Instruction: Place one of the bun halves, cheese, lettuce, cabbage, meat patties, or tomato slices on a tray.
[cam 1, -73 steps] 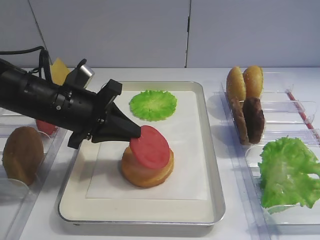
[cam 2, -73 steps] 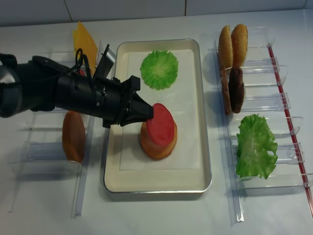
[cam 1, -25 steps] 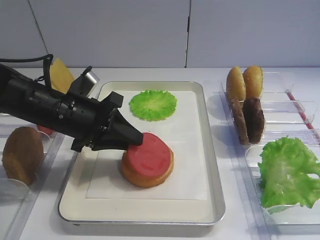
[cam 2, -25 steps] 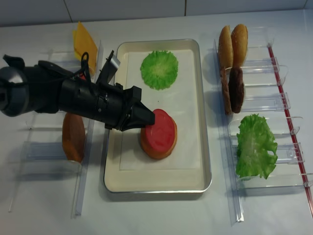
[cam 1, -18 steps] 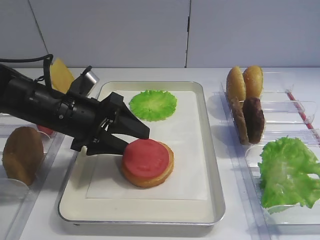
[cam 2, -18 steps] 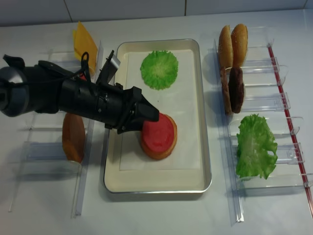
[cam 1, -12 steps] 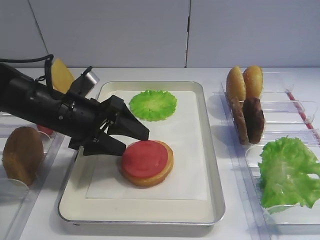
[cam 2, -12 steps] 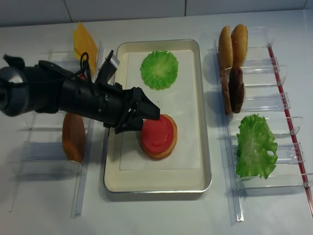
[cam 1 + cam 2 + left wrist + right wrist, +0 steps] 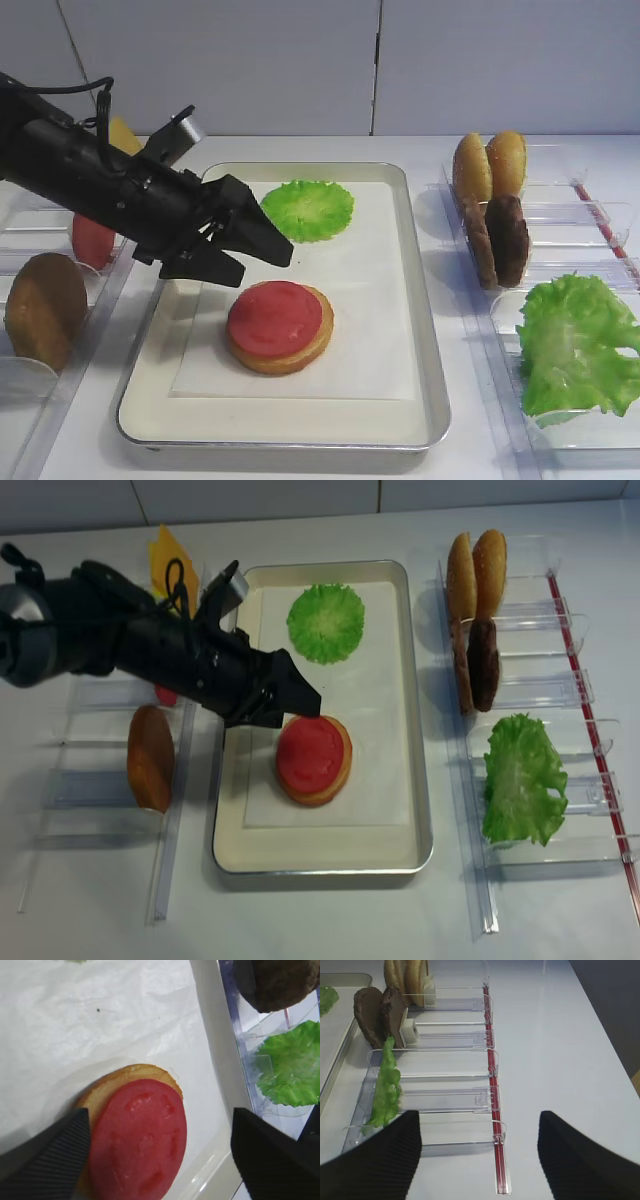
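Though near open left gripper (image 9: 262, 262), tomato slice (image 9: 275, 317) apart.

So the left hand (image 9: 258, 256) hangs open over the tray (image 9: 425, 330), nothing between its fingers. Just below and ahead of its fingertips a tomato slice (image 9: 274, 317) lies flat on a bun half (image 9: 305, 352), both on the tray's paper. A lettuce piece (image 9: 306, 209) lies on the tray off to the hand's far side, toward the back rim. Behind the hand, on the table's left side, a rack holds another bun half (image 9: 42, 310) and another tomato slice (image 9: 91, 240). Well away across the tray, the right-side racks (image 9: 560, 215) hold more bun halves (image 9: 489, 163), meat patties (image 9: 498, 239) and more lettuce (image 9: 575, 345).
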{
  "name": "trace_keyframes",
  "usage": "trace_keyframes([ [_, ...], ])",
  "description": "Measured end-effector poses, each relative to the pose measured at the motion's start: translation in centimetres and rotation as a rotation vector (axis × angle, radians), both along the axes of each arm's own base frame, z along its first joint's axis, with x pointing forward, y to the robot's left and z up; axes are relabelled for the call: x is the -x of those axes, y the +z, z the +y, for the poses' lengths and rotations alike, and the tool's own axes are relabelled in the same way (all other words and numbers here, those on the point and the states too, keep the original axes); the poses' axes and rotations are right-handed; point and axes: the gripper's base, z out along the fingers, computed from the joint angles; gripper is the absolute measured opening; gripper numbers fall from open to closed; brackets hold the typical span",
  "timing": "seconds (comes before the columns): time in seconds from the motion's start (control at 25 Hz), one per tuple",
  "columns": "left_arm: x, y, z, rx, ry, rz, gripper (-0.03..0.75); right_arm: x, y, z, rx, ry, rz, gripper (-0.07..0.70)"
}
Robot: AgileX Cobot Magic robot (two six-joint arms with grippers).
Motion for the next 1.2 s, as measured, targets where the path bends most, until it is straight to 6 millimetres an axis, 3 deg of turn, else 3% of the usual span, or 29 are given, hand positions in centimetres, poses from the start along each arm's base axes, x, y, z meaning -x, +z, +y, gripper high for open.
trace_keyframes([
  [0.4,-1.4,2.7,-0.2,-0.033,-0.074,-0.050,0.570,0.0,0.0,0.0,0.000,0.000,0.000,0.527],
  [0.64,-3.0,6.6,-0.1,-0.106,-0.109,-0.109,0.570,0.0,0.0,0.0,0.000,0.000,0.000,0.527],
  [0.8,-3.5,10.3,1.3,-0.296,-0.086,-0.225,0.569,0.0,0.0,0.0,0.000,0.000,0.000,0.527],
  [1.04,-1.4,15.9,5.0,-0.615,0.060,-0.385,0.562,0.0,0.0,0.0,0.000,0.000,0.000,0.527],
  [1.2,1.1,18.8,6.2,-0.651,0.120,-0.467,0.561,0.0,0.0,0.0,0.000,0.000,0.000,0.527],
])
